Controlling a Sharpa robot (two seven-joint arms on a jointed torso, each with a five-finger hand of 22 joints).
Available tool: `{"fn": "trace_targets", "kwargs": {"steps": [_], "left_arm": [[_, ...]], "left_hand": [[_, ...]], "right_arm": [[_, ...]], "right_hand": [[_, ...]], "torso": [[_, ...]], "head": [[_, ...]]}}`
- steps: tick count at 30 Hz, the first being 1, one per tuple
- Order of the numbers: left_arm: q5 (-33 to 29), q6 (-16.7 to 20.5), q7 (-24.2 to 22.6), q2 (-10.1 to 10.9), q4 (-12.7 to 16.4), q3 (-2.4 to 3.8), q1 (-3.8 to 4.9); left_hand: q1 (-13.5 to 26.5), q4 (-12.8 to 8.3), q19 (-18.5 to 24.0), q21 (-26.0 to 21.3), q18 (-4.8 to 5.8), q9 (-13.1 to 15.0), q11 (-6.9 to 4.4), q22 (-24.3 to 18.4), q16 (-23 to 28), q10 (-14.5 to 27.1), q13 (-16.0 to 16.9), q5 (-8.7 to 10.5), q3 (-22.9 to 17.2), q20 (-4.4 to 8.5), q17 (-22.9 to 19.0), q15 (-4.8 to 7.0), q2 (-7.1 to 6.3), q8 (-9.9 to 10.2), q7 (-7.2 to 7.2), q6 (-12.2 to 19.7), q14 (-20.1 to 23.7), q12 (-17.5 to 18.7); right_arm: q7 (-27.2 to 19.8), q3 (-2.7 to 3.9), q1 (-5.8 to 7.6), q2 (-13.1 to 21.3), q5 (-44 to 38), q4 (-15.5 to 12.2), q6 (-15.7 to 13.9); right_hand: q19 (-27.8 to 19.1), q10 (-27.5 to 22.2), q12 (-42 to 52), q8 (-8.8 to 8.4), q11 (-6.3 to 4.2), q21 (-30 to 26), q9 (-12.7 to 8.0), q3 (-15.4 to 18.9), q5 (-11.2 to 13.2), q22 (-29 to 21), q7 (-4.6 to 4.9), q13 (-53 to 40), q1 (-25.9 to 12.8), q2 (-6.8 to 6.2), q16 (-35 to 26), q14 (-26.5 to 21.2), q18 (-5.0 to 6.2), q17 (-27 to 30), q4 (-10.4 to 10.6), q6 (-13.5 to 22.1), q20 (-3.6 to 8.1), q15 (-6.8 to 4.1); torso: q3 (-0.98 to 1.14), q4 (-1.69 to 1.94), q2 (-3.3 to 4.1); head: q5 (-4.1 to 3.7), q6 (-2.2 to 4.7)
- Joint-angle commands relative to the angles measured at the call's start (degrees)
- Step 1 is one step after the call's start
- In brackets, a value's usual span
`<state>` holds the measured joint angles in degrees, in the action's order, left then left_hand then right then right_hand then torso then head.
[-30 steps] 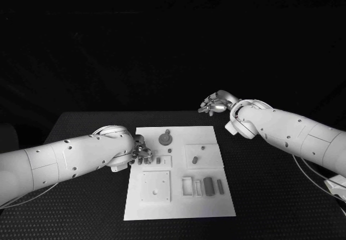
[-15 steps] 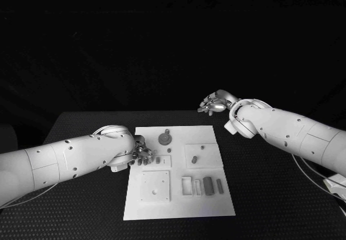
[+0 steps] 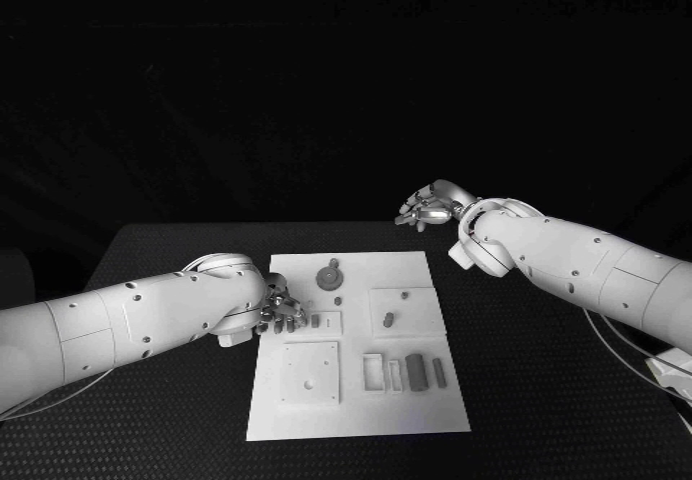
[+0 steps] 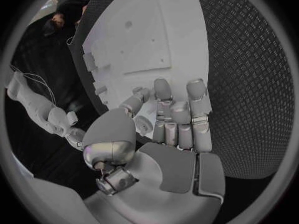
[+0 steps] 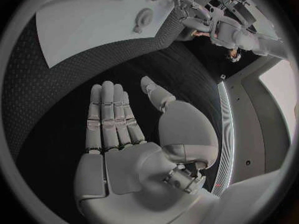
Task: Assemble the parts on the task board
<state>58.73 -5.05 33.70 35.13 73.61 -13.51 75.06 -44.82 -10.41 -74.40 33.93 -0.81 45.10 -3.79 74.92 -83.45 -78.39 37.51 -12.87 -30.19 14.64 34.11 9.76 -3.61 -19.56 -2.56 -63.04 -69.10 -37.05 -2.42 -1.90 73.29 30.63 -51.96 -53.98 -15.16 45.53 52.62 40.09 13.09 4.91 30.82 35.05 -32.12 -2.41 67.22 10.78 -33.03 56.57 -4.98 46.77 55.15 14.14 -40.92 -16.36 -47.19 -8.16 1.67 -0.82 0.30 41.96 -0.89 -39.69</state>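
Observation:
The white task board [image 3: 361,400] lies in the middle of the black table. On it are a round grey part [image 3: 332,275] at the far end, a short peg [image 3: 389,320] in a raised square, and long grey bars [image 3: 417,370] near the front. My left hand [image 3: 281,311] is low at the board's left edge beside a small block [image 3: 329,322]. In the left wrist view its fingers [image 4: 177,114] lie bent and unevenly spread over the board [image 4: 143,40], with nothing seen in them. My right hand [image 3: 430,208] hovers beyond the board's far right corner, with its palm [image 5: 118,129] flat and empty.
A square plate [image 3: 312,372] with small holes sits at the board's front left, next to narrow slots [image 3: 374,370]. Black textured table [image 3: 548,400] surrounds the board on all sides. My right forearm [image 3: 577,260] stretches over the table's right side.
My left hand has edged slightly nearer along the board's left edge. The right hand stays where it was.

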Motion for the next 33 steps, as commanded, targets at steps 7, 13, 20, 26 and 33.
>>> {"fn": "trace_targets", "kwargs": {"steps": [7,13,20,26,33], "left_arm": [[-0.56,1.72,-0.95,0.35,-0.32,-0.15,-0.26],[-0.56,2.01,-1.15,0.87,-0.38,-0.11,-0.26],[-1.38,3.52,-1.38,1.61,-0.35,0.40,-0.24],[-1.41,8.31,-2.84,2.48,-0.38,2.08,-0.18],[0.24,15.97,-12.43,3.55,0.67,3.45,0.17]], "left_hand": [[1.43,3.66,0.86,-0.99,-0.95,0.47,0.29,0.71,0.71,1.39,-0.10,4.44,0.24,0.04,-0.21,-0.07,-4.01,0.71,-0.21,1.59,0.95,0.16],[1.77,4.14,0.93,-1.12,-0.98,0.46,0.35,0.74,0.73,1.74,-0.25,4.44,0.36,0.06,-0.19,-0.13,-4.13,0.89,-0.33,2.36,1.06,0.21],[2.32,5.52,0.93,-1.31,-1.08,0.42,0.56,0.77,0.76,1.87,-0.53,5.07,0.16,0.08,-0.18,-0.29,-5.56,0.73,-0.55,3.82,1.16,0.02],[2.54,9.16,2.71,-2.72,-1.23,0.12,1.41,0.51,2.06,4.12,-1.43,9.73,-1.41,-0.34,-0.68,-1.17,-8.18,0.80,-1.43,6.78,2.91,0.85],[-8.09,0.80,12.34,-10.68,0.10,-0.69,5.12,-3.02,11.82,13.62,-6.03,7.38,-2.56,-4.35,-5.41,-5.09,-2.66,0.48,-3.97,9.64,11.24,8.91]], "right_arm": [[-0.62,0.02,-0.01,0.02,-0.01,0.00,0.49],[-0.63,0.02,-0.01,0.04,-0.01,0.06,0.53],[-0.63,0.02,-0.02,0.12,-0.01,0.01,0.55],[-0.65,0.01,-0.02,0.23,0.00,-0.02,0.48],[-0.65,0.01,-0.02,0.49,0.08,0.05,0.47]], "right_hand": [[-0.04,0.38,-0.36,0.23,0.14,-0.32,0.06,0.48,-0.30,-0.05,0.12,0.13,-0.21,-0.31,-0.38,0.31,-0.67,-0.11,0.02,0.33,-0.39,-0.04],[-0.05,0.38,-0.37,0.21,0.15,-0.35,0.06,0.50,-0.30,-0.05,0.13,0.18,-0.21,-0.32,-0.43,0.31,-0.67,-0.13,0.02,0.36,-0.40,-0.03],[-0.07,0.37,-0.38,0.20,0.16,-0.39,0.05,0.53,-0.30,-0.05,0.14,0.24,-0.22,-0.32,-0.50,0.30,-0.67,-0.16,0.04,0.39,-0.41,-0.02],[-0.07,0.37,-0.39,0.20,0.18,-0.43,0.04,0.58,-0.30,-0.05,0.16,0.31,-0.30,-0.32,-0.57,0.31,-0.67,-0.20,0.09,0.41,-0.44,0.00],[-0.06,0.38,-0.38,0.20,0.18,-0.45,0.04,0.59,-0.30,-0.04,0.15,0.35,-0.30,-0.31,-0.61,0.33,-0.66,-0.23,0.10,0.40,-0.45,0.00]], "torso": [[-0.03,-0.02,-0.02],[0.01,0.02,-0.02],[0.02,0.03,-0.02],[0.08,-0.02,-0.04],[0.09,0.07,-0.06]], "head": [[-0.09,0.06],[-0.11,0.01],[-0.23,0.05],[-0.28,0.31],[-0.44,0.51]]}}
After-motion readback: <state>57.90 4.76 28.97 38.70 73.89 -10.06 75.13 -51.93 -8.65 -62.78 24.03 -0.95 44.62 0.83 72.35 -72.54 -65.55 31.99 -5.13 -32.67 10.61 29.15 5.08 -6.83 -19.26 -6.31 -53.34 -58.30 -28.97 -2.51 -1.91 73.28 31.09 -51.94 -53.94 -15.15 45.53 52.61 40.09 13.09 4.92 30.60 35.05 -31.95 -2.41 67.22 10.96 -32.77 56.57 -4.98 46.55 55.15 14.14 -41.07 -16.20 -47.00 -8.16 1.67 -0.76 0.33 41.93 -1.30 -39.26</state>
